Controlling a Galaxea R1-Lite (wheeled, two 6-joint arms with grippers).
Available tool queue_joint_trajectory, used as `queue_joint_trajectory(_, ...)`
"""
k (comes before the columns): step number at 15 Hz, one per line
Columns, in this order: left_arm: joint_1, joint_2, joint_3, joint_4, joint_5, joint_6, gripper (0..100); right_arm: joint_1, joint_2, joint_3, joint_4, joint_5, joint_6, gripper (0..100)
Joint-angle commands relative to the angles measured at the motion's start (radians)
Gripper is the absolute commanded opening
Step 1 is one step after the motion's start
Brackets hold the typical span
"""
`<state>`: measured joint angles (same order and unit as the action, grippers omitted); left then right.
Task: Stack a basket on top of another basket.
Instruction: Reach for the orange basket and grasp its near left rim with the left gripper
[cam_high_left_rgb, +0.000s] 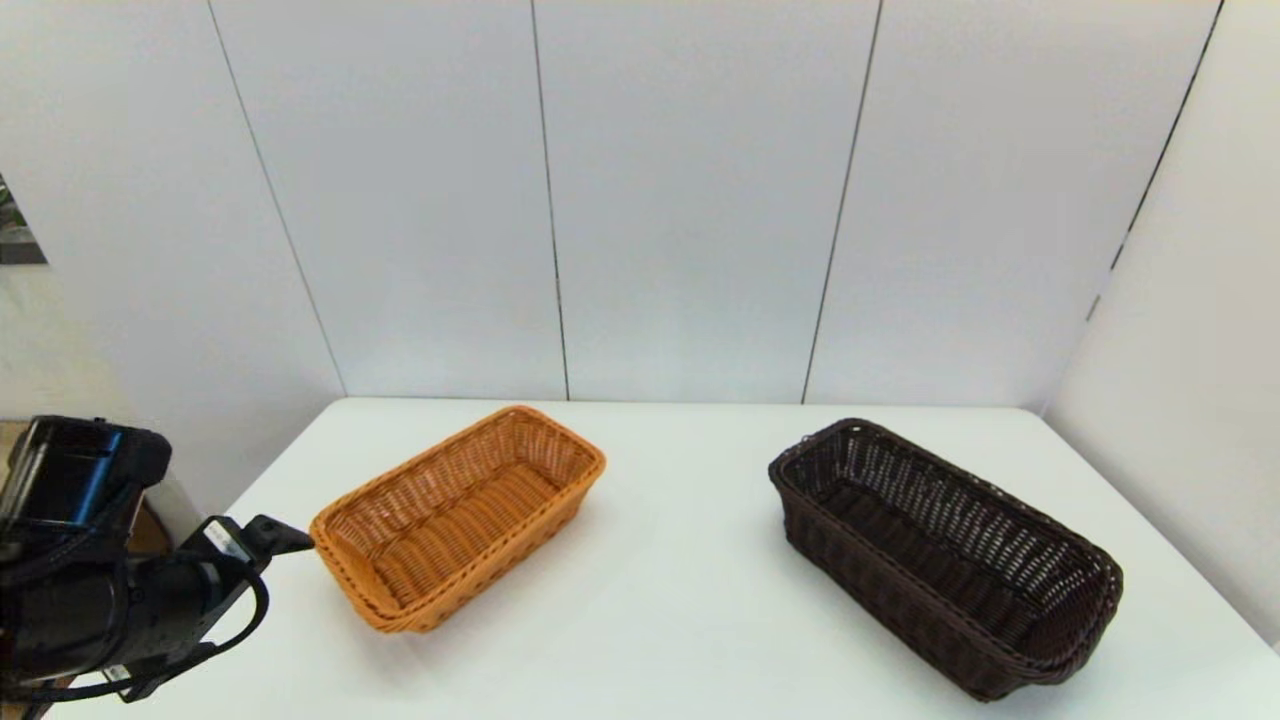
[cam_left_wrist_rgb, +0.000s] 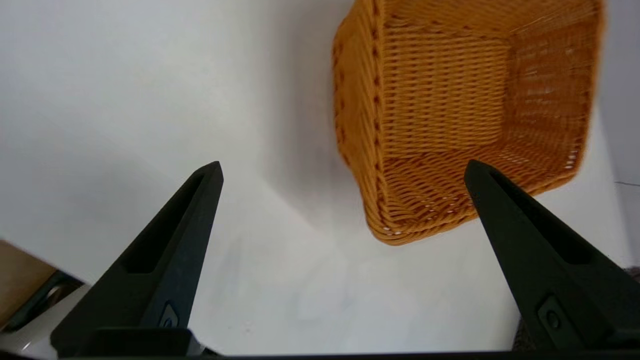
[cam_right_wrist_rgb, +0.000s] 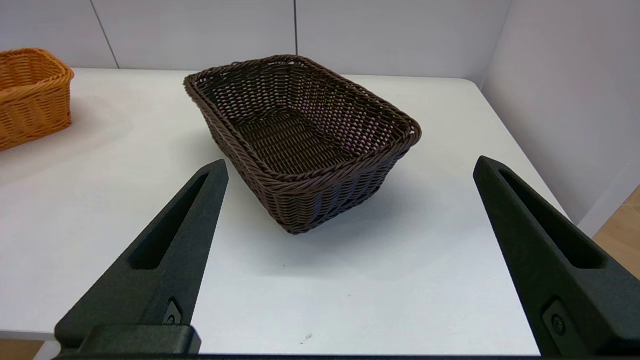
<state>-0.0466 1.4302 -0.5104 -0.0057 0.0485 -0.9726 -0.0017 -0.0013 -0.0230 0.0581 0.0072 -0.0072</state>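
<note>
Item one: the dark brown rectangular woven wicker basket (cam_high_left_rgb: 945, 555) with open-weave sides and a braided rim. You will find it on the right half of the white table (cam_high_left_rgb: 680, 600), upright, empty, set at an angle.

Item two: the orange-tan rectangular woven wicker basket (cam_high_left_rgb: 460, 515), also braided at the rim. It stands upright and empty on the table's left half, well apart from the dark one. Neither basket rests on the other.

Item three: your left gripper (cam_left_wrist_rgb: 342, 172). Its arm sits off the table's left edge, near the orange-tan basket's near corner. The jaws are spread wide and grasp nothing.

Item four: your right gripper (cam_right_wrist_rgb: 350, 167). It is out of the head view; its wrist camera faces the dark basket from the table's near edge. Jaws spread wide, nothing between them.
</note>
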Motion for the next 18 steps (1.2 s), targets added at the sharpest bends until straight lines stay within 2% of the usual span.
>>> queue_joint_trajectory(1, -0.013, 0.082, -0.097, 0.099, 0.001, -0.006, 100, 0.000, 0.001, 0.000, 0.000, 0.000, 0.000, 100)
queue_joint_trajectory(7, -0.013, 0.223, -0.218, 0.208, -0.007, -0.020, 100, 0.000, 0.001, 0.000, 0.000, 0.000, 0.000, 100)
queue_joint_trajectory(18, -0.016, 0.480, -0.339, 0.205, -0.016, -0.055, 100, 0.000, 0.001, 0.000, 0.000, 0.000, 0.000, 100)
